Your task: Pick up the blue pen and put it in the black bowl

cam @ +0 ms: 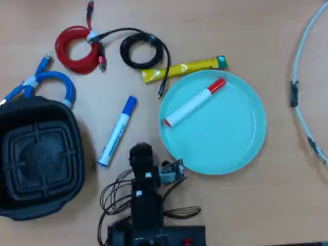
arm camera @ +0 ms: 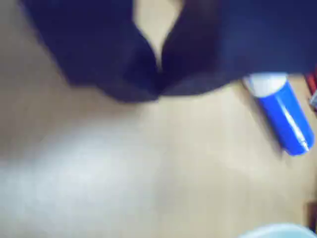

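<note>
**Fingers closed on nothing, pen not yet reached**

The fingers of the dark gripper (arm camera: 158, 74) meet at their tips in the wrist view, pressed together with nothing between them; bare wood shows through the gap higher up. The view is blurred, so finer detail cannot be read.

Just beside the gripper, to the right in the wrist view, lies the blue pen (arm camera: 285, 116), a white-barrelled plastic marker with a blue cap. In the overhead view it rests flat on the light wooden table (cam: 266, 205), slanted, cap end up, free of any grasp.

So the task looks barely begun: pen to be grasped, lifted, carried and dropped, all of it left.

The large black squarish plastic bowl (cam: 72, 154), ribbed on its base, sits empty at the table's left in the overhead view, near the pen. Bare wood lies between the two, a short, unobstructed carry. On the pen's other side the round turquoise plate (cam: 246, 138) holds a red-capped white marker (cam: 193, 102); its rim comes near the arm, and the coiled blue cable (cam: 64, 84) lies against the bowl's upper rim, so room is tighter there.
</note>
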